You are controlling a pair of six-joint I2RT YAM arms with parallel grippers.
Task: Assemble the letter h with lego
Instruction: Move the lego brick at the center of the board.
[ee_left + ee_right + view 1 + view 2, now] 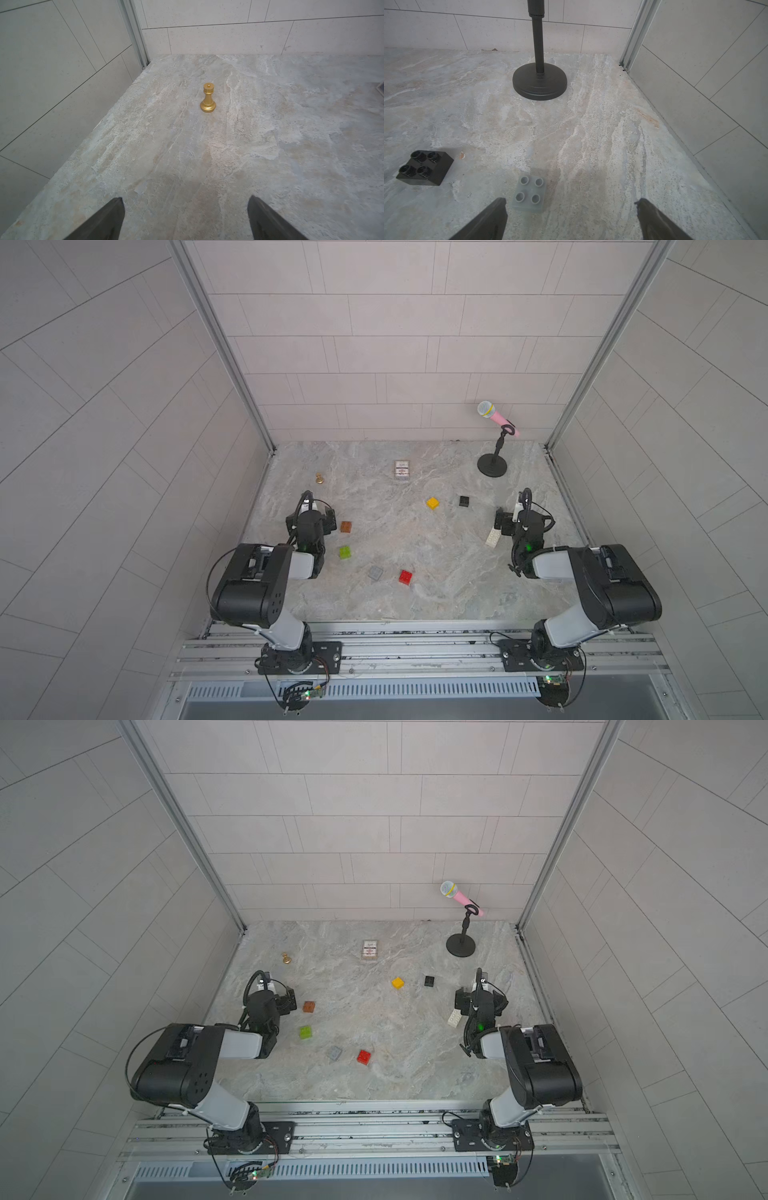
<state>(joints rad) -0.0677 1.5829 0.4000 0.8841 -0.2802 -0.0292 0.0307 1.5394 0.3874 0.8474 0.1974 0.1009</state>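
Note:
The lego lies loose on the marble table (415,605): yellow brick (432,503), black brick (464,501), brown brick (345,526), lime green brick (344,552), grey brick (375,573), red brick (405,576) and a longer white brick (493,537). No letter h stands anywhere. My left gripper (186,202) is open over bare table, beside the brown brick (308,1006). My right gripper (571,203) is open; a pale grey square brick (529,194) sits just inside one fingertip, untouched. The black brick (424,168) lies off to the side.
A brass rook-shaped piece (208,98) stands ahead of the left gripper. A small printed card box (401,469) lies at the back middle. A pink microphone on a black stand (492,464) is at the back right, ahead of the right gripper. Tiled walls enclose three sides.

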